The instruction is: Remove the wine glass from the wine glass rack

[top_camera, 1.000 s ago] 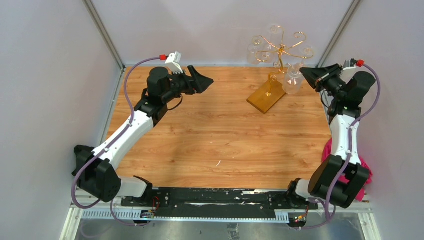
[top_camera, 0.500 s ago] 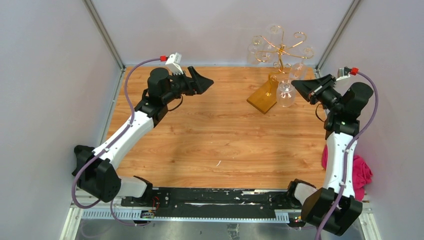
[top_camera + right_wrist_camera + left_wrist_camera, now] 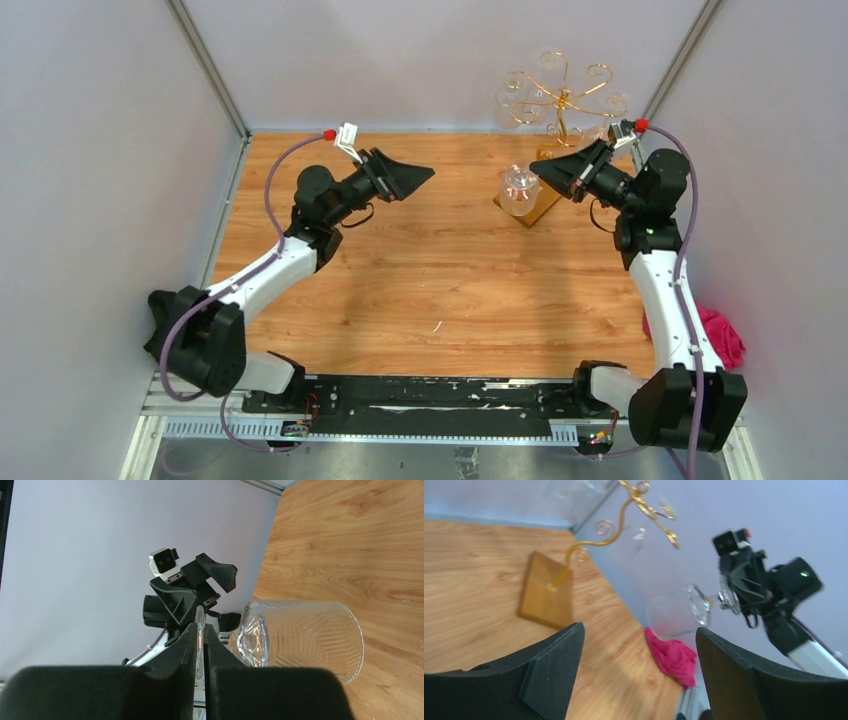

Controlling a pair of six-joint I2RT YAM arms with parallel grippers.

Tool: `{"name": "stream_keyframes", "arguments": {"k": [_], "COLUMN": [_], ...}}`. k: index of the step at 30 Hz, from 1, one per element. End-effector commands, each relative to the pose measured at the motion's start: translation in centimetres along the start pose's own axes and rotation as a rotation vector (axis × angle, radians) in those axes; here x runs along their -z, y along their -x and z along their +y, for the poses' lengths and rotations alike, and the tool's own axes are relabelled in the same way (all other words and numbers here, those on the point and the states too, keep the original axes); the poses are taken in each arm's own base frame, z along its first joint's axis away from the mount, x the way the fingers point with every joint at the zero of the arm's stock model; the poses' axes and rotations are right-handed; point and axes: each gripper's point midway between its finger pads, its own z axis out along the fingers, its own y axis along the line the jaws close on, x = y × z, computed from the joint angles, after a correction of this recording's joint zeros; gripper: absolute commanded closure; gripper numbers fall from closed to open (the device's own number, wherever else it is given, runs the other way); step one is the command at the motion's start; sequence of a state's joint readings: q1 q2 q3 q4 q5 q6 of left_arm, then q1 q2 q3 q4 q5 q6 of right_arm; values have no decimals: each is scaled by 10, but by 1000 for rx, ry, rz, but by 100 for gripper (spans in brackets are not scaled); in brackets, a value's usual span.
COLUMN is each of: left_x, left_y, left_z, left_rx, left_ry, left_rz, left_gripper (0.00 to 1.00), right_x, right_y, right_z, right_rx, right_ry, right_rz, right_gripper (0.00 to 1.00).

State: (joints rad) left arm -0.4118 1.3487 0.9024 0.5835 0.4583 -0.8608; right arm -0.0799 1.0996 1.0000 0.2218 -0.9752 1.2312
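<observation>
A clear wine glass [image 3: 519, 188] hangs in the air in front of the wine glass rack [image 3: 563, 100], upside down with its bowl toward the table. My right gripper [image 3: 541, 169] is shut on the glass's flat foot [image 3: 200, 622], and the ribbed bowl [image 3: 305, 639] sticks out beyond the fingers. The rack is gold wire with curled arms on an amber base [image 3: 538, 212]. My left gripper [image 3: 426, 175] is open and empty, pointing at the glass [image 3: 674, 612] from some way off to the left.
More clear glasses [image 3: 513, 95] hang on the rack's curled arms at the back right corner. A pink cloth [image 3: 722, 336] lies at the table's right edge by the right arm. Grey walls close in the back and both sides.
My right arm has swung left and forward, carrying the glass off the rack's arm to a spot above the rack's base. My left gripper has tipped and reached slightly right.
</observation>
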Motion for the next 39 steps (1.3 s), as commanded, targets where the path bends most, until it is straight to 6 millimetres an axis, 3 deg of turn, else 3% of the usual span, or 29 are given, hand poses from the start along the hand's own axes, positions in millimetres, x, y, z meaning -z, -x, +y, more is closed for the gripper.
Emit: {"name": "stream_keyframes", "arguments": {"k": [1, 3, 6, 9, 12, 16, 21, 28, 32, 39], "left_x": [9, 15, 0, -2, -1, 1, 5, 8, 10, 25], "left_y": [20, 18, 5, 0, 2, 7, 6, 7, 9, 23], "left_z": [-60, -72, -55, -48, -53, -60, -64, -68, -75, -120], "left_rx": [93, 158, 210, 189, 166, 155, 144, 138, 138, 108], "left_ry": [-423, -574, -571, -557, -568, -585, -592, -601, -614, -708], "left_rz": [-111, -102, -36, -34, -41, -49, -41, -37, -40, -65], "left_gripper": [12, 12, 14, 13, 14, 23, 21, 20, 20, 22], "right_x": [-5, -8, -12, -21, -30, -44, -50, -56, -65, -83], "right_y": [7, 6, 5, -4, -9, -18, -23, -28, -32, -46], "right_z": [62, 73, 90, 105, 114, 122, 139, 148, 143, 131], "right_rx": [106, 120, 147, 151, 149, 126, 141, 155, 133, 59], "right_ry": [176, 209, 249, 304, 355, 433, 506, 544, 548, 596], "right_rz": [-17, -8, 6, 36, 48, 80, 96, 100, 112, 148], "right_gripper": [100, 100, 100, 100, 100, 100, 100, 100, 100, 100]}}
